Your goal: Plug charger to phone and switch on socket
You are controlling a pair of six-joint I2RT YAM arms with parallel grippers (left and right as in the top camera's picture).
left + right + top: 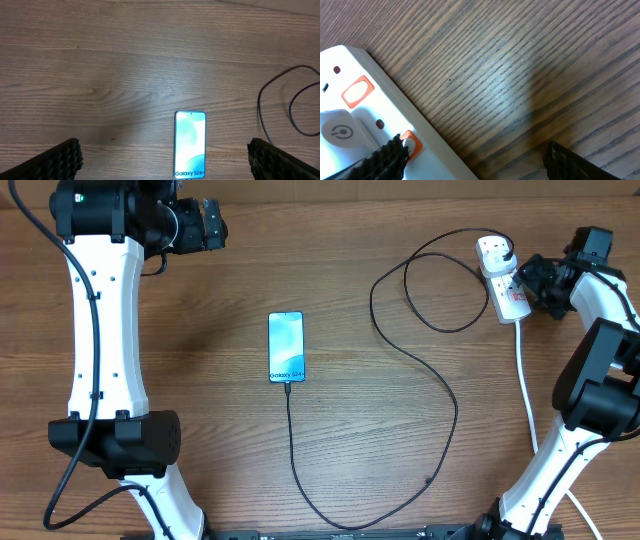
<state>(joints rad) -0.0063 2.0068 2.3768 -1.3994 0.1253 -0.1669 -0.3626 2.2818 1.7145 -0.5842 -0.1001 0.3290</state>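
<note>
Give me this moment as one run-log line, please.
left tool: open, empty | right tool: open at socket | charger: plugged into phone

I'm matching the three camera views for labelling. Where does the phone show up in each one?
Overhead: phone at centre, slightly left.
Left wrist: phone at bottom centre.
Right wrist: not in it.
Shared landmark: the charger cable, looping right of the phone in overhead and left wrist.

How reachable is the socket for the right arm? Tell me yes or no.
Probably yes: the right end effector, open, sits right at the socket, one finger by its orange switch, nothing between.
</note>
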